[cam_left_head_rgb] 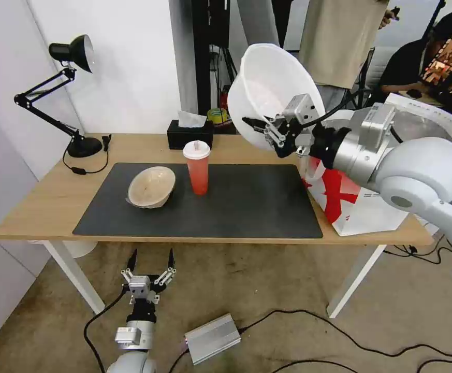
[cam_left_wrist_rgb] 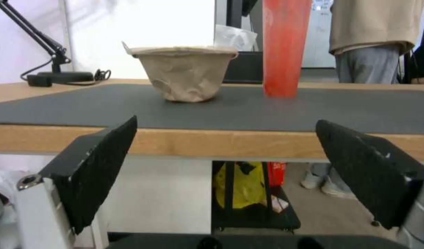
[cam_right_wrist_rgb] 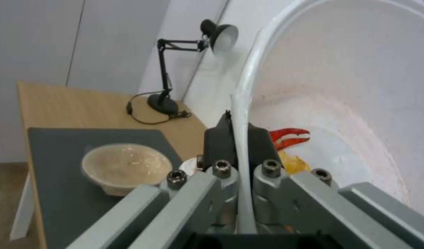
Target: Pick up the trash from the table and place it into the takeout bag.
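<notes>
Table (cam_left_head_rgb: 39, 199): lamp (cam_left_head_rgb: 65, 93), tissue box (cam_left_head_rgb: 189, 133).

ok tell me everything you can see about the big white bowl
The large white bowl is round, deep and thin-walled, plastic by its look. It is lifted off the table and tipped on its side, hanging just left of the takeout bag. The right gripper pinches its rim, jaws shut on the wall. Red crayfish scraps cling inside.
</notes>
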You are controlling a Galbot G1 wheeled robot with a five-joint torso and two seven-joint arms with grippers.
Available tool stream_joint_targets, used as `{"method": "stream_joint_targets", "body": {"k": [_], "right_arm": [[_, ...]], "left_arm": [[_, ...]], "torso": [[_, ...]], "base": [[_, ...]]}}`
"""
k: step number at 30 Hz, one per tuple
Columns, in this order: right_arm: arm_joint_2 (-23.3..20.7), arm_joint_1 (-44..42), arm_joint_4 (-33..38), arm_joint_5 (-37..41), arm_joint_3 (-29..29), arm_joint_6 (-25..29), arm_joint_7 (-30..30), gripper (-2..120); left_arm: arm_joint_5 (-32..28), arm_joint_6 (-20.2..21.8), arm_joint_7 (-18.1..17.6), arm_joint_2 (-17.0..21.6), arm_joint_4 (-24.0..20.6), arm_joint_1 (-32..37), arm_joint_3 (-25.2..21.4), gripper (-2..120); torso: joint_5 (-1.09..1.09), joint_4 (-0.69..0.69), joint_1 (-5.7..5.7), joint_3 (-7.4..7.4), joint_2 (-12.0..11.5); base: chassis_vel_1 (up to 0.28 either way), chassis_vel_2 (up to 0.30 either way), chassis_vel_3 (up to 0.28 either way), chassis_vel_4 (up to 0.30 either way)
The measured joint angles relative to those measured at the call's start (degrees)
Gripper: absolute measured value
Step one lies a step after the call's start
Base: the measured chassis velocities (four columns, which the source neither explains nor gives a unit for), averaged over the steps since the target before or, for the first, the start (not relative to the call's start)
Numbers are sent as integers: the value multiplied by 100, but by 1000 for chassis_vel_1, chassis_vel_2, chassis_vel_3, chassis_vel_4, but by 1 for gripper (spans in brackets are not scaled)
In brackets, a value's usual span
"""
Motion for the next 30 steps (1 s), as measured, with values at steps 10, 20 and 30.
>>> {"method": "stream_joint_targets", "body": {"k": [10, 20, 30], "right_arm": [[-118, 99, -71, 66, 97, -12, 16, 0], [-665, -510, -194, 3, 928, -2, -91, 0], [-1032, -1569, -311, -218, 1971, 13, -249, 0]], "left_arm": [[4, -15, 9, 0, 28, -26, 23, 100], [51, -12, 113, 2, 100, -111, 113, 100], [56, -9, 139, 81, 135, -164, 170, 100]], "torso": [[0, 0, 0, 0, 0], [-1, 0, 0, 0, 0], [0, 0, 0, 0, 0]], "base": [[0, 0, 0, 0], [0, 0, 0, 0], [0, 0, 0, 0]]}}
